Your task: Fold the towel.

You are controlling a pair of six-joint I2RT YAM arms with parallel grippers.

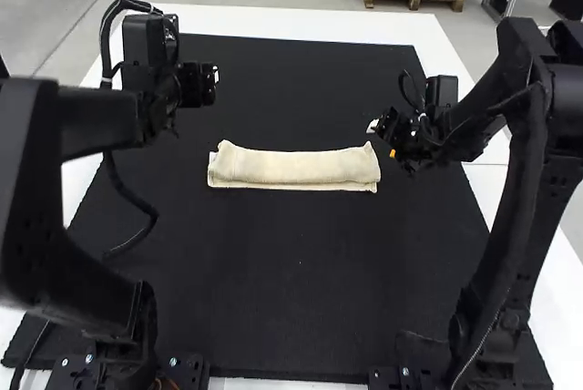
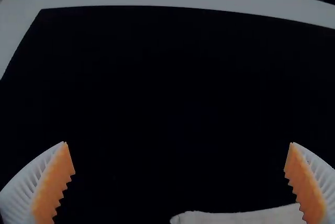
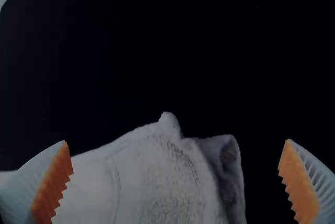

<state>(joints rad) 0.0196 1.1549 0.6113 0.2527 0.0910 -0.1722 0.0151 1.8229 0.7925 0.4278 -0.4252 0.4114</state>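
The cream towel [image 1: 296, 168] lies folded into a long narrow strip across the black mat, its layered edges showing along the near side. My left gripper [image 1: 217, 75] is above the mat, beyond the towel's left end. At the strip's right end is my right gripper [image 1: 373, 128], close to the far corner. In the left wrist view my left gripper [image 2: 179, 157] stands wide open, and part of the towel [image 2: 241, 217] shows. My right gripper [image 3: 176, 156] is also wide open in the right wrist view, with the towel's end [image 3: 152, 177] between and below its fingers, not gripped.
A black mat [image 1: 301, 271] covers most of the white table [image 1: 301, 22]. The left arm's dark cable [image 1: 137, 203] hangs down onto the mat at the left. Both arms' bases stand at the table's near edge.
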